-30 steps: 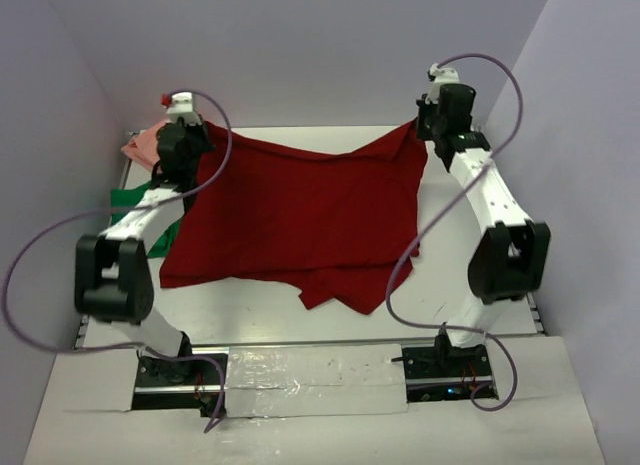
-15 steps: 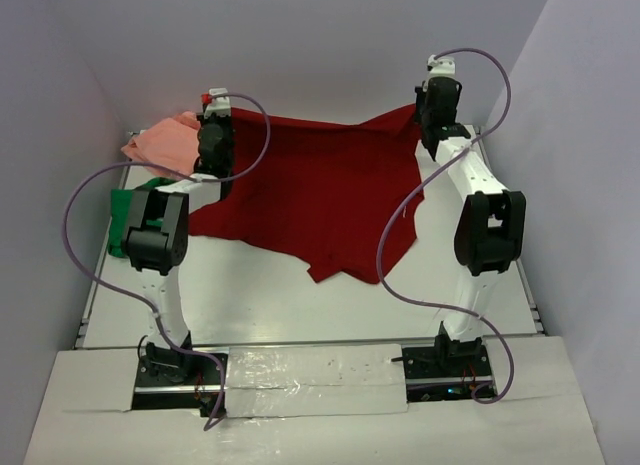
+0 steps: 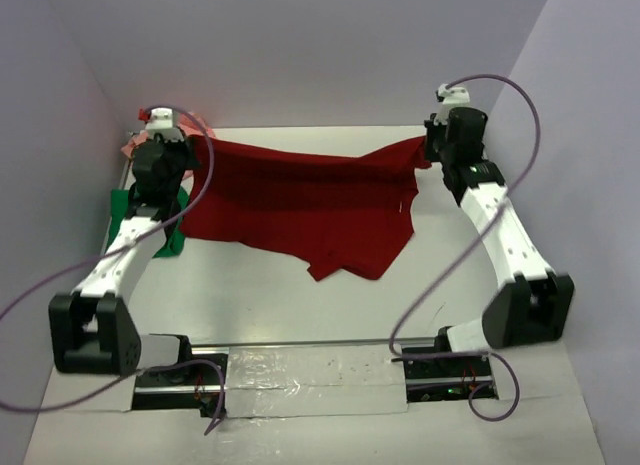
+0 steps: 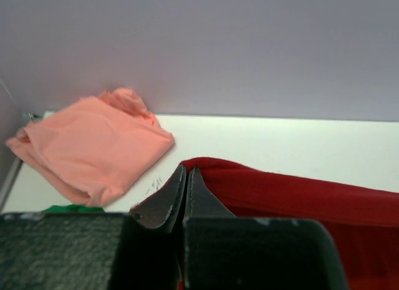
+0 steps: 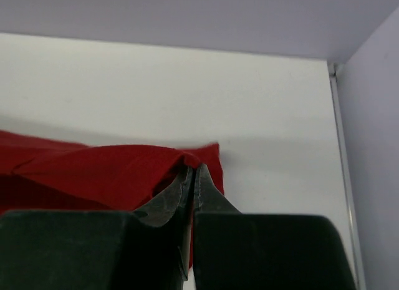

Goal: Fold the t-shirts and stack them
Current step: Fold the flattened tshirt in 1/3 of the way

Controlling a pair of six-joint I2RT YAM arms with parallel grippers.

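1. Your left gripper (image 4: 185, 173) was clenched on one upper corner of the dark red t-shirt (image 3: 300, 200). Your right gripper (image 5: 192, 171) pinched the opposite corner.
2. The shirt hung stretched between them along the far side of the table (image 3: 260, 300), with its lower part trailing onto the surface, spread but unfolded.
3. The salmon pink t-shirt (image 4: 87, 143) lay bunched in the far left corner. The bright green t-shirt (image 3: 120, 203) sat folded near it, under your left arm.
4. By my reading, the green t-shirt was folded but no stack existed, so most of the work was left to do.
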